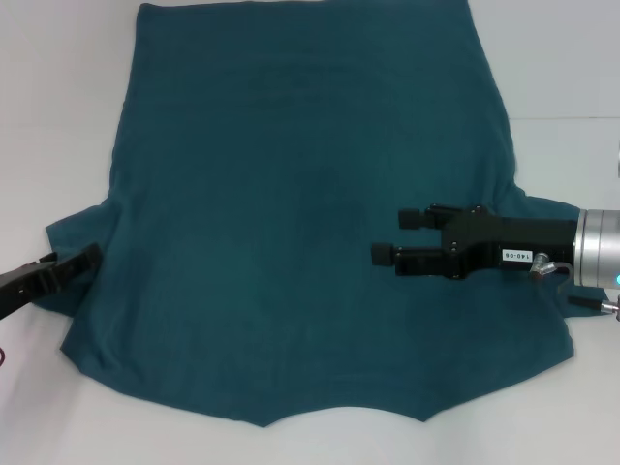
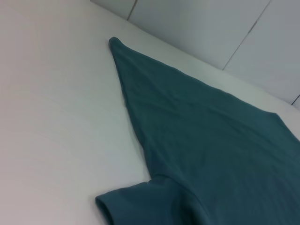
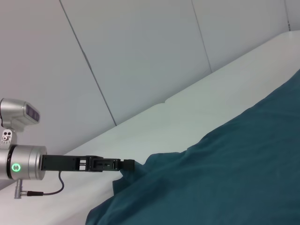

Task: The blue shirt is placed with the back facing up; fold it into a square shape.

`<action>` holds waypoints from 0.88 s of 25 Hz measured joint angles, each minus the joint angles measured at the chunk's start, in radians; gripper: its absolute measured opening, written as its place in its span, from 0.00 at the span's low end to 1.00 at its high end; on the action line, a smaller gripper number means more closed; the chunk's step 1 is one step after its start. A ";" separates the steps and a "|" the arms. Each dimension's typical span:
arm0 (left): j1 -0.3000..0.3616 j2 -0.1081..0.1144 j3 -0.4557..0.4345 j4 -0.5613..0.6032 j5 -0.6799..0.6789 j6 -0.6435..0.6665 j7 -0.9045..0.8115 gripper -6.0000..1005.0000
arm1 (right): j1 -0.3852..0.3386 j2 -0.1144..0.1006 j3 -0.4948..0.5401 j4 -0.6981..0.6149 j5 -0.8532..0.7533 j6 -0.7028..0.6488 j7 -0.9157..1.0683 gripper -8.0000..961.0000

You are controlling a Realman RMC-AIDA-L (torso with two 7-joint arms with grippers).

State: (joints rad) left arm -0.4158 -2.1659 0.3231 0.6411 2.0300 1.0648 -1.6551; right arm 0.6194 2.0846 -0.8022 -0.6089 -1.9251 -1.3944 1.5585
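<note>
The blue shirt (image 1: 291, 213) lies spread flat on the white tabletop (image 1: 58, 116), plain side up, filling the frame centre in the head view. The right end effector (image 1: 395, 237) hovers over the cloth at centre right, fingers apart and empty. The left end effector (image 1: 85, 260) sits at the left sleeve edge; its finger state cannot be determined.

Risk: a shallow pinch there could slip, or drag and wrinkle the cloth. The head and right wrist views show the left end effector (image 3: 124, 165) meeting the sleeve from the side.

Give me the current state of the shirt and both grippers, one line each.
blue shirt: spread flat on the white table, plain side up, unfolded.
left gripper: at the shirt's left sleeve edge.
right gripper: open, above the shirt's right half, holding nothing.
</note>
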 joint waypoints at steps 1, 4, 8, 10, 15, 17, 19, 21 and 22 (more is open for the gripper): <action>0.000 0.000 0.001 0.000 0.002 -0.007 0.001 0.77 | 0.000 0.000 0.000 0.000 0.000 0.000 0.000 0.95; 0.000 0.000 0.003 0.000 0.004 -0.025 -0.001 0.73 | 0.000 0.000 0.000 -0.001 0.000 0.000 0.000 0.95; -0.001 0.000 0.003 0.000 0.002 -0.029 -0.002 0.65 | 0.000 0.000 0.000 -0.001 0.000 0.000 0.000 0.95; -0.002 0.000 0.002 0.000 0.002 -0.030 -0.002 0.61 | 0.000 0.000 0.000 -0.001 0.000 0.000 0.000 0.95; -0.008 0.001 0.002 0.004 0.003 -0.042 -0.003 0.49 | 0.000 0.000 0.000 -0.002 0.001 0.000 0.000 0.95; -0.013 0.002 0.002 0.007 0.004 -0.047 -0.003 0.41 | 0.000 0.000 0.000 -0.001 0.002 0.000 0.000 0.95; -0.018 0.004 0.002 0.009 0.004 -0.055 -0.003 0.33 | 0.000 0.000 0.000 -0.001 0.006 0.000 0.000 0.95; -0.024 0.007 0.003 0.009 0.004 -0.068 -0.003 0.23 | 0.000 0.001 0.000 -0.001 0.011 0.000 0.000 0.95; -0.028 0.008 0.004 0.010 0.004 -0.072 -0.002 0.17 | 0.000 0.002 0.000 -0.001 0.013 0.000 0.000 0.95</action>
State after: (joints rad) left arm -0.4434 -2.1581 0.3269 0.6507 2.0340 0.9930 -1.6567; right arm 0.6197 2.0862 -0.8022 -0.6099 -1.9120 -1.3944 1.5585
